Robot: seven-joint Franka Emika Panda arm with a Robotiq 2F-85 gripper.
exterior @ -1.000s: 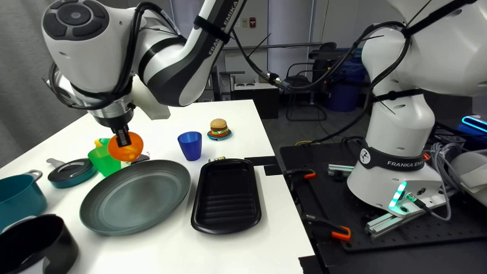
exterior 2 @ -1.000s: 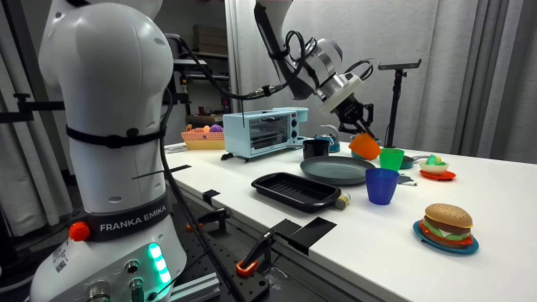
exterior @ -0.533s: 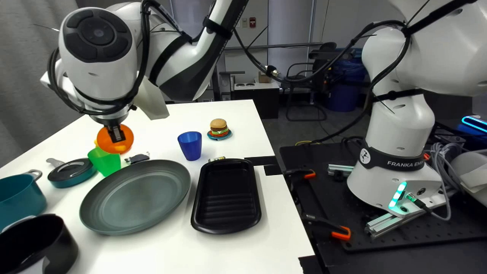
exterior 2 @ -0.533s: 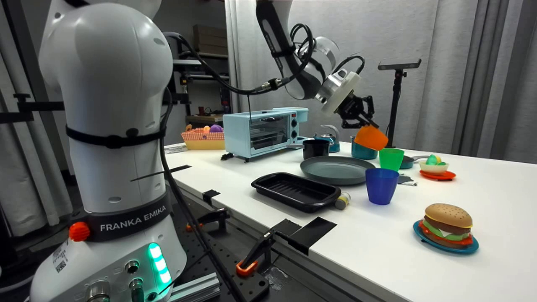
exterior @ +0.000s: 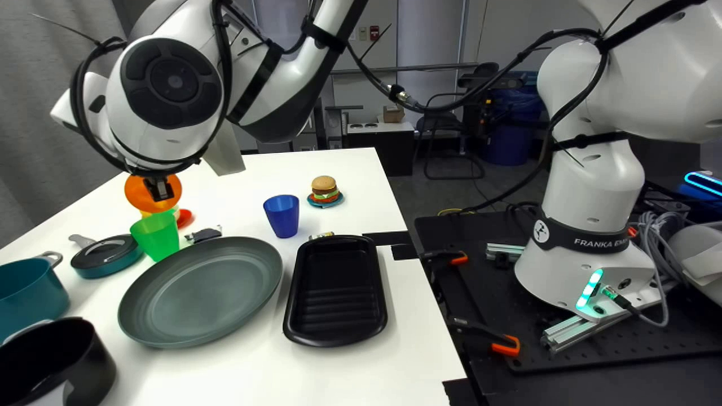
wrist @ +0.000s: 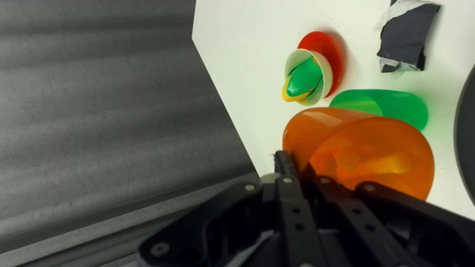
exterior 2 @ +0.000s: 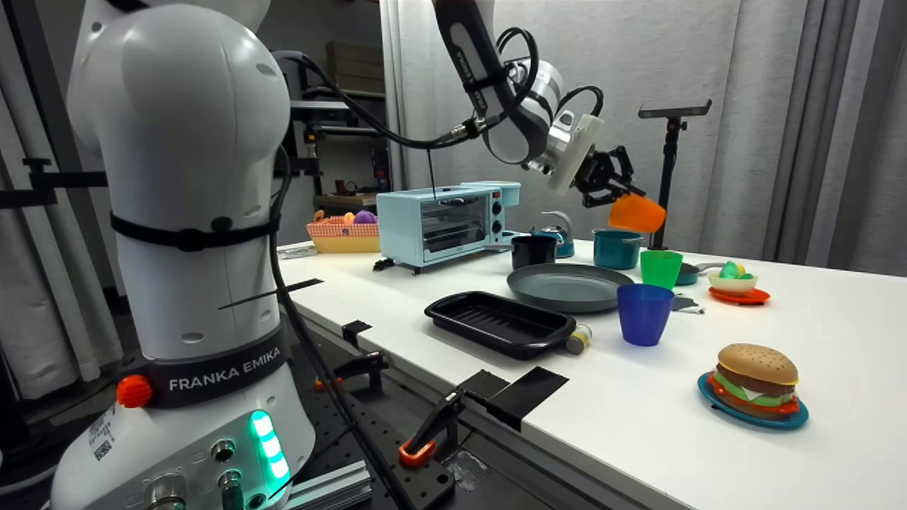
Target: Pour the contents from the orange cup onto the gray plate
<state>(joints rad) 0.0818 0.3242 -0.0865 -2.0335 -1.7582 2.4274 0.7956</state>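
My gripper [wrist: 295, 163] is shut on the wall of the orange cup [wrist: 363, 148]. The cup hangs tilted in the air, and yellow contents [wrist: 389, 165] show in it in the wrist view. In an exterior view, the raised orange cup [exterior: 138, 194] appears above the green cup and left of the gray plate [exterior: 200, 296], clear of both. Seen from elsewhere, the tilted orange cup [exterior 2: 638, 214] hangs beyond the gray plate [exterior 2: 567, 304]. The plate lies flat, its surface bare. Only its dark rim enters the wrist view at the right edge.
Close below the held cup stands the green cup [exterior: 155, 235]. A blue cup [exterior 2: 645, 315], a black ridged tray [exterior: 337, 293], a teal pot [exterior: 31, 293] and a black pot [exterior: 62, 361] surround the plate. A bowl [wrist: 326, 79] sits on a red saucer near the curtain [wrist: 111, 111].
The gripper has carried the orange cup away from the plate and upward, leftward in an exterior view. The wrist has swung, tilting the cup further. The jaws have stayed shut.
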